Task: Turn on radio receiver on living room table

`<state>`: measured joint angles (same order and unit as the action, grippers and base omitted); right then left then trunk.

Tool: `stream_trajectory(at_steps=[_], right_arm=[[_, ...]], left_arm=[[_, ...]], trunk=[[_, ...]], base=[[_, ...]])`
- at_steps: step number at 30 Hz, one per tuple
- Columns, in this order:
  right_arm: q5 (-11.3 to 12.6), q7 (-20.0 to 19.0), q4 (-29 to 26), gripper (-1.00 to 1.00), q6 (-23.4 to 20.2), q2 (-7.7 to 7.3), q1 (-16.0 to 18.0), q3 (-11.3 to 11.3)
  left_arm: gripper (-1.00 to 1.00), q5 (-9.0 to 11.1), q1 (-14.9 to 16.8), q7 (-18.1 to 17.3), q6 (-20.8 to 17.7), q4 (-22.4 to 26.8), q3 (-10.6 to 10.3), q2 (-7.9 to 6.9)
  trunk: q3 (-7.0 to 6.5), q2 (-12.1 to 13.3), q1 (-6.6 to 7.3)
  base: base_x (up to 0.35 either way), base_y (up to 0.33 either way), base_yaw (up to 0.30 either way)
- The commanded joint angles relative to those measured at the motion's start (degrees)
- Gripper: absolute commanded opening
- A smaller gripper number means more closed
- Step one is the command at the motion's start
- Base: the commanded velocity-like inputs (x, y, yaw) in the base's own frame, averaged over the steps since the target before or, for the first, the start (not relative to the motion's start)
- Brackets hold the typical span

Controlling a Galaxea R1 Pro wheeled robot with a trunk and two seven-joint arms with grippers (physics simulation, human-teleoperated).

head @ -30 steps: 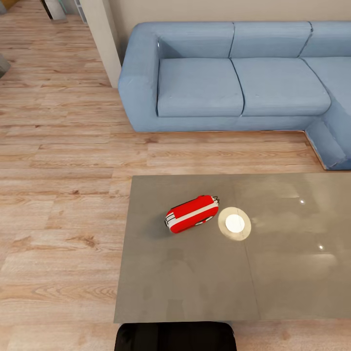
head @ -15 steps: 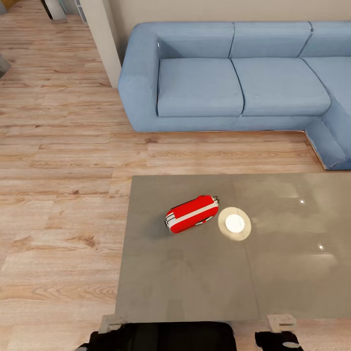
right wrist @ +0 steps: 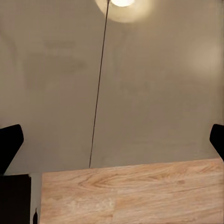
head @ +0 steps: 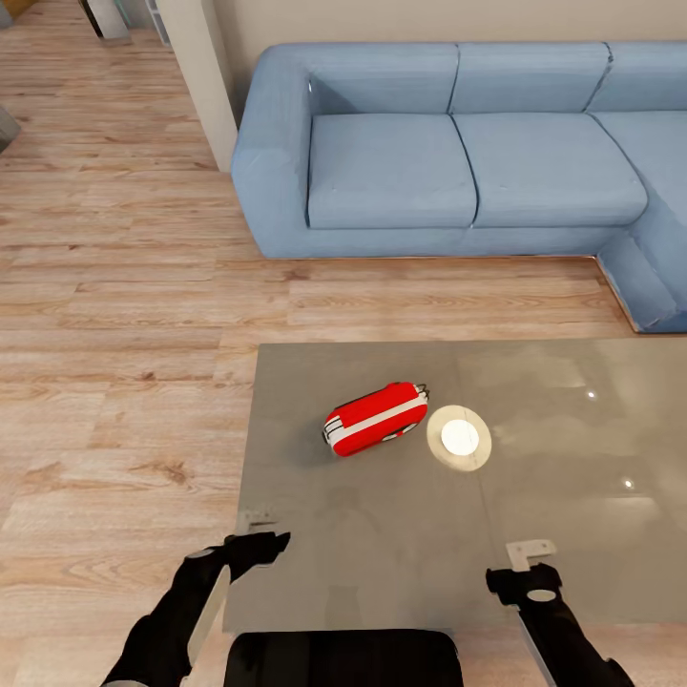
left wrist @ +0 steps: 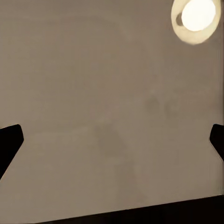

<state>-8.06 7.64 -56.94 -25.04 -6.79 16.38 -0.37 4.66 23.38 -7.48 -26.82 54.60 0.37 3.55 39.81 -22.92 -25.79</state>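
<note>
— Where's the thing it's meant to switch on?

— The small rounded red radio receiver with the white band (head: 375, 419) lies on the glossy grey-brown low counter (head: 401, 553), toward its far left part, tilted at an angle, with its thin wire handle at the right end. Just beside it on the right is a round white-glowing disc (head: 459, 438), close but apart, I'd say.

— And the robot?

— Parked at the near edge of the counter. The left end effector (head: 256, 527) is over the near left corner, the right end effector (head: 530, 551) over the near edge further right. Both are well short of the radio.

— Fingers apart or together?

— In each wrist camera the dark fingertips (left wrist: 9, 140) sit at opposite edges of the picture with bare counter between them, same for the right ones (right wrist: 10, 142), so both are spread wide and hold nothing.

— So how much is done?

— My guess: the getting-there part. It's in the living room, with the light wood plank floor (head: 124, 382) and blue sectional sofa (head: 458, 153) beyond, and it faces the radio. Nothing touches the radio yet, and I can't make out any sign that it's on. What's left is the reach across the counter and the press on the switch.
</note>
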Motion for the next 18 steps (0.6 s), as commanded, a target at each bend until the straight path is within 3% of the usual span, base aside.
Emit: stream_trajectory(at_steps=[1, 5, 8, 18], right_arm=[[-0.09, 0.00, 0.50, 1.00, 0.45, 0.07, 0.34, 0.01], [-0.41, -0.07, 2.32, 1.00, 1.16, 0.13, 1.82, 0.02], [-0.55, -0.35, 4.22, 1.00, 1.80, 0.14, 2.88, 0.03], [-0.56, -1.87, 5.25, 1.00, 2.41, 0.22, 3.91, 0.17]], left_arm=[[1.00, -0.04, 1.72, -0.06, 1.30, -3.28, 0.00, 0.21], [1.00, -0.04, 6.70, 0.22, 5.91, -10.69, -0.01, 0.53], [1.00, 0.11, 8.75, 0.37, 7.62, -12.87, -0.01, 0.57], [1.00, 0.15, 9.74, 0.38, 8.02, -13.91, -0.07, 0.37]], trunk=[[0.00, 0.00, 0.00], [0.00, 0.00, 0.00], [0.00, 0.00, 0.00], [0.00, 0.00, 0.00]], base=[[0.000, 0.000, 0.000], [0.000, 0.000, 0.000], [0.000, 0.000, 0.000], [0.000, 0.000, 0.000]])
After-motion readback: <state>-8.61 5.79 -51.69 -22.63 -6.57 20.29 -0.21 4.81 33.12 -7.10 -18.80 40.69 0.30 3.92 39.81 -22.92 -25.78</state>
